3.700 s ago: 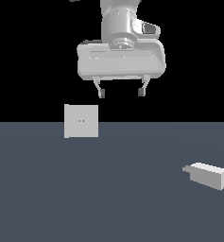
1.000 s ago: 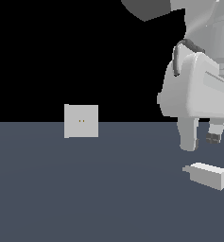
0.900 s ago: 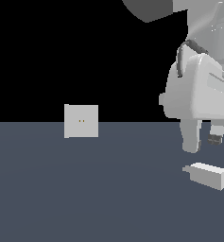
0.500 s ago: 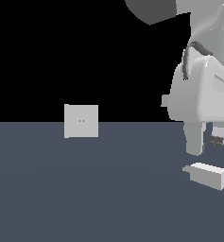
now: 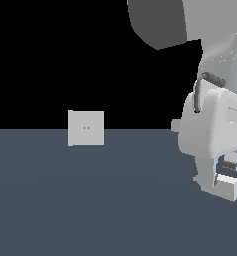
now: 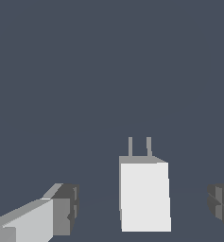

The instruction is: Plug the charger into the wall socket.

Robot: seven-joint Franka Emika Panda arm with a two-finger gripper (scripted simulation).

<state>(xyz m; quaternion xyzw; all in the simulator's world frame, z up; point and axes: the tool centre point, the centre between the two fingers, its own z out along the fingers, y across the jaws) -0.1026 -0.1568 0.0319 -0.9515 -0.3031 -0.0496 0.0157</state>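
The charger [image 5: 229,187] is a small white block lying on the dark floor at the exterior view's right, partly hidden behind the near finger. In the wrist view the charger [image 6: 144,196] lies between the two fingers with its two thin prongs [image 6: 139,146] pointing away. My gripper [image 5: 217,179] is low around it and open, with gaps showing on both sides between the block and the dark fingertips [image 6: 64,208]. The wall socket [image 5: 86,128] is a light grey square plate with two tiny yellowish holes, standing upright far off toward the exterior view's left.
The dark blue-grey floor [image 5: 105,200] stretches between the socket and the charger. The arm's bulky white body [image 5: 215,125] fills the exterior view's upper right.
The gripper has come down over the last second until its fingers straddle the charger, and the near finger now covers part of it. Charger and socket have not moved.
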